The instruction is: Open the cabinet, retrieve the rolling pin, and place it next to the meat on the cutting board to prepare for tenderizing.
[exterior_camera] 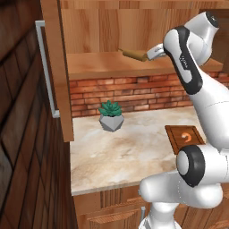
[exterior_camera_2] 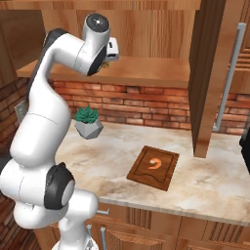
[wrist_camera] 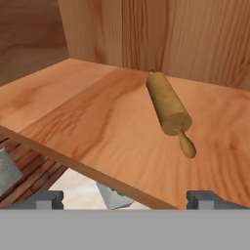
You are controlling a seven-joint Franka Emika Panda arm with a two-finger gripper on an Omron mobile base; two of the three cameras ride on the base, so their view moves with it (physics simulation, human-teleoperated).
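Jaws stand wide open, empty, just short of the pin (wrist_camera: pixel 168 105) on the cabinet (exterior_camera: pixel 56 67) shelf. Reaching step; next, advance and straddle it.

From the left base view you look forward and down from behind the arm's left side, across the worktop (exterior_camera: pixel 112 152) to the brick wall, with the open cabinet (exterior_camera: pixel 56 67) door close on your left. The right base view gives you the same scene from behind the arm's right side, with the other cabinet door (exterior_camera_2: pixel 207 73) standing near on your right. Both views share the worktop, the potted plant (exterior_camera: pixel 111 115), the cutting board (exterior_camera_2: pixel 154 167) and the cabinet shelf (exterior_camera_2: pixel 146 73). The hand view sits close above the shelf's front edge, facing into the cabinet along the shelf, with the rolling pin (wrist_camera: pixel 168 108) near ahead.
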